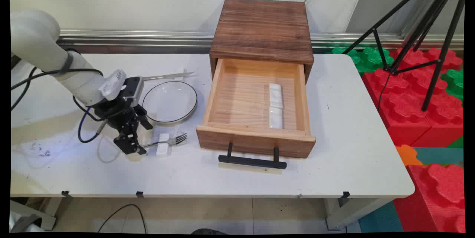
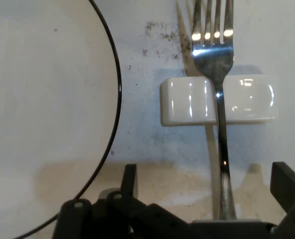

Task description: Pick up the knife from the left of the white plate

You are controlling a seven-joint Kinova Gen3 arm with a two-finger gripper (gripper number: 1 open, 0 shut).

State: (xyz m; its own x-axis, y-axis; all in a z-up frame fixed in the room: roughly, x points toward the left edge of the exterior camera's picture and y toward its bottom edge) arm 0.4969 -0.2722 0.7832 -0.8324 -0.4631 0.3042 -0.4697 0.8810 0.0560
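The gripper [image 1: 134, 148] sits low at the table's [image 1: 334, 164] left front, over the handle end of a metal fork [image 1: 169, 141]. In the hand view its two fingers [image 2: 288, 186] stand spread to either side of the handle with clear gaps, so the claw is released and grips nothing. The fork [image 2: 218, 74] lies across a small white cutlery rest [image 1: 163, 149], tines pointing right toward the drawer. Just behind the fork lies a white plate [image 1: 170, 102] with a dark rim, apart from the rest [image 2: 187, 102]. Beyond the plate [image 2: 43, 109] a second utensil [image 1: 169, 76] lies on another rest; its kind cannot be made out. To the right stands a wooden drawer box [image 1: 261, 30], its drawer [image 1: 252, 101] pulled open, black handle [image 1: 252, 161] forward. Two white rests [image 1: 275, 106] lie end to end inside, right of centre.
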